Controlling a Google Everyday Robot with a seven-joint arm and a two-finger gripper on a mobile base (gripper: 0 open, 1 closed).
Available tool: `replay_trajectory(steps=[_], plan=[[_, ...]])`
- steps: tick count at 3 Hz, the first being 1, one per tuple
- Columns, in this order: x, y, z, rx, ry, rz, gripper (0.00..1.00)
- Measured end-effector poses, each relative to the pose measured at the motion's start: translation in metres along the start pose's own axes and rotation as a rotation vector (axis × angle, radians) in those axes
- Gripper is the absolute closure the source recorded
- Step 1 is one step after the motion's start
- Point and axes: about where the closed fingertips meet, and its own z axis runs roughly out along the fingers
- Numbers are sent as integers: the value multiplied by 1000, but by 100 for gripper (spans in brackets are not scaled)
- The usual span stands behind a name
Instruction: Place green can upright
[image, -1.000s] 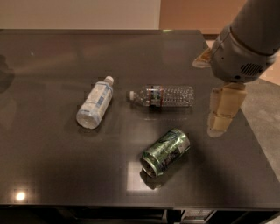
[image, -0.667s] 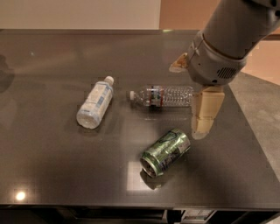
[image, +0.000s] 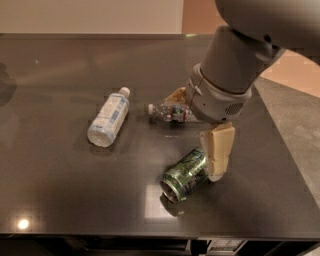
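Progress: green can (image: 186, 174) was found lying sideways, lower centre of worktop (image: 60, 200) | claw (image: 216, 152) was poised beside it, wide open and empty | uprighting was left undone

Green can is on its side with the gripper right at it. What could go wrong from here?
1. The green can lies on its side on the smooth table, and the gripper is at its far right end, off centre; a nudge could roll or spin it toward the front edge.
2. The clear bottle lies just behind the gripper, partly hidden by the arm; it could get knocked when the can is swung upright.
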Motion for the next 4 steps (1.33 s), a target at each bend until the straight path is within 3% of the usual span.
replay_trajectory(steps=[1,2,4], plan=[[-8,18,20,-40,33,-110,0],[-12,33,36,-72,63,-173,0],[-22,54,63,-112,104,-248,0]])
